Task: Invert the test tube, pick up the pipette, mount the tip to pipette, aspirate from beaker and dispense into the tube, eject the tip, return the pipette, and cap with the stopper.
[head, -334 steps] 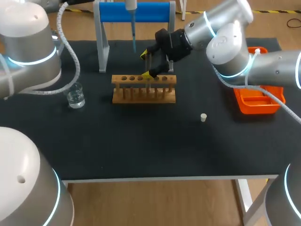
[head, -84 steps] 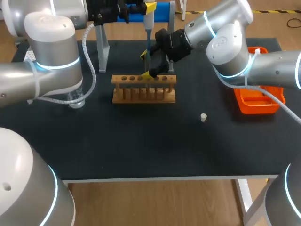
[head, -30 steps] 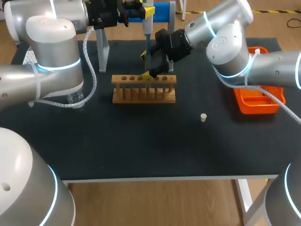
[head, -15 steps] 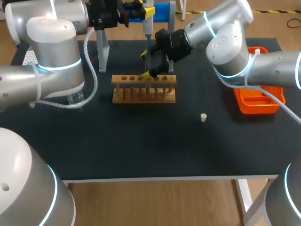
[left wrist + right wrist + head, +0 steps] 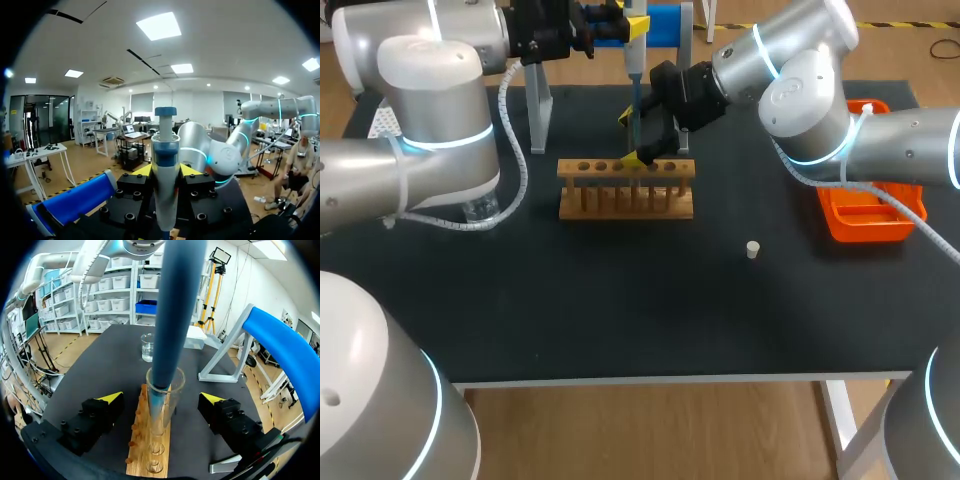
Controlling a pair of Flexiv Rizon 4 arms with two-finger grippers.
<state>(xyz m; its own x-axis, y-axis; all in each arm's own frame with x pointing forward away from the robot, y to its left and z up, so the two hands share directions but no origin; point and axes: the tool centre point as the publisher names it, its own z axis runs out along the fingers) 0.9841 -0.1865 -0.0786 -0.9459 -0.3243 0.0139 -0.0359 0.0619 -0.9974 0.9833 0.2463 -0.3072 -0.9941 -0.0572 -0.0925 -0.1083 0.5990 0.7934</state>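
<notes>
On the black tabletop [image 5: 620, 300] stands the wooden tube rack [image 5: 626, 188]. My left end effector [image 5: 165, 172] grips the grey-and-blue pipette [image 5: 165, 195], its blue tip down inside the clear glass test tube [image 5: 162, 407]. My right end effector [image 5: 161, 399] straddles the tube, released. Dispensing, I judge; next, a straight lift out.

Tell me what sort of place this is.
Probably a laboratory bench set up for robotic liquid handling: a wooden test tube rack, a glass beaker and a pipette.
</notes>
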